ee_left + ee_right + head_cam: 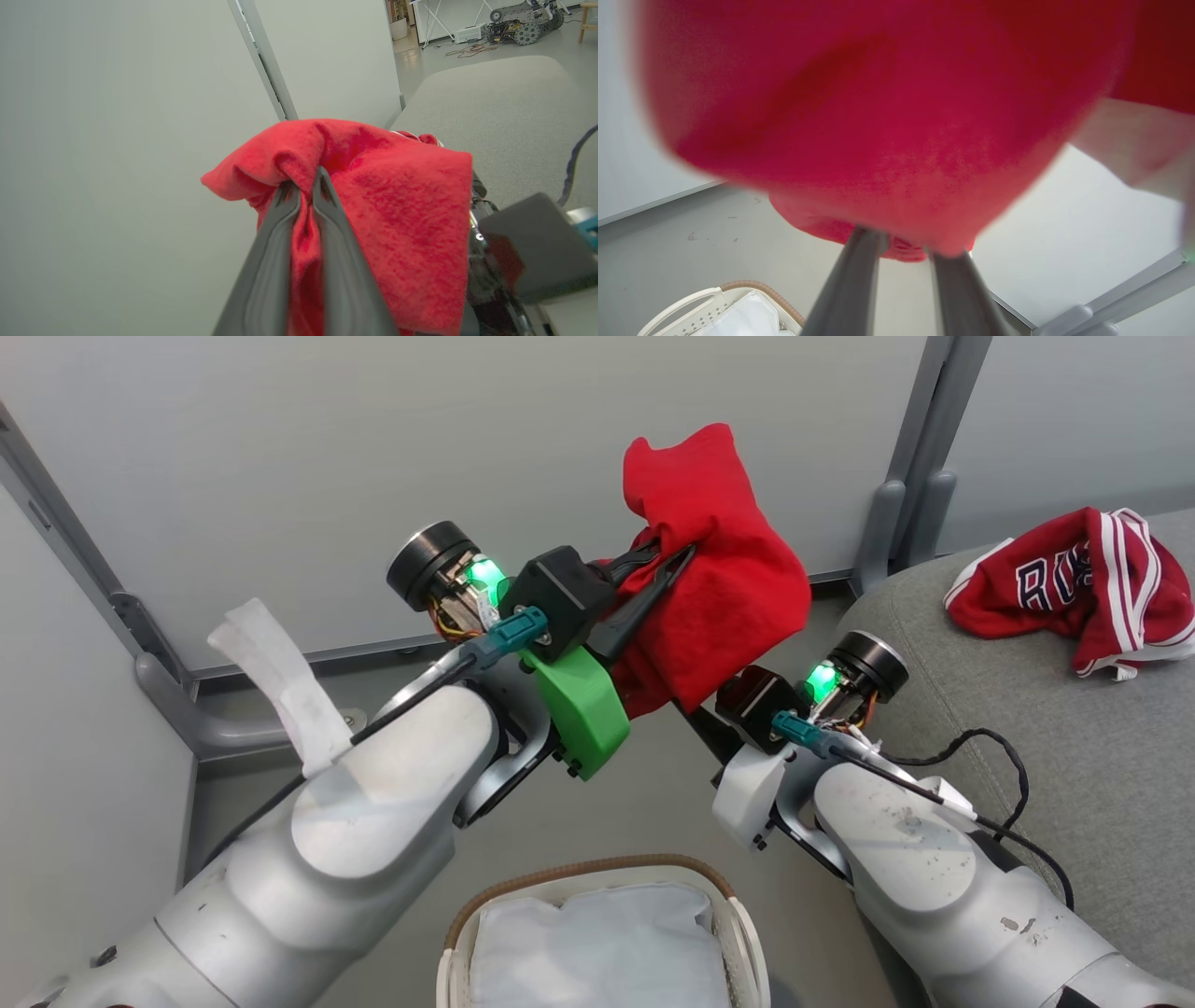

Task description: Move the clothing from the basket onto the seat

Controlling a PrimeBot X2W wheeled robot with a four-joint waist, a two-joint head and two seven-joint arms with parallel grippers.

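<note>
The left pincer (674, 553) is pressed together on a fold of a crumpled plain red fabric garment (724, 569), held aloft; below, between both pincers, stands the oval white plastic basket (588, 870) with brown woven rim and white fabric liner (597, 943); the right pincer (906, 245) reaches up under that garment, tips buried in cloth, so I cannot tell whether it pinches; right of it, a red white-striped garment with dark letters (1074, 588) lies on the large grey fabric seat (1027, 756).
</note>
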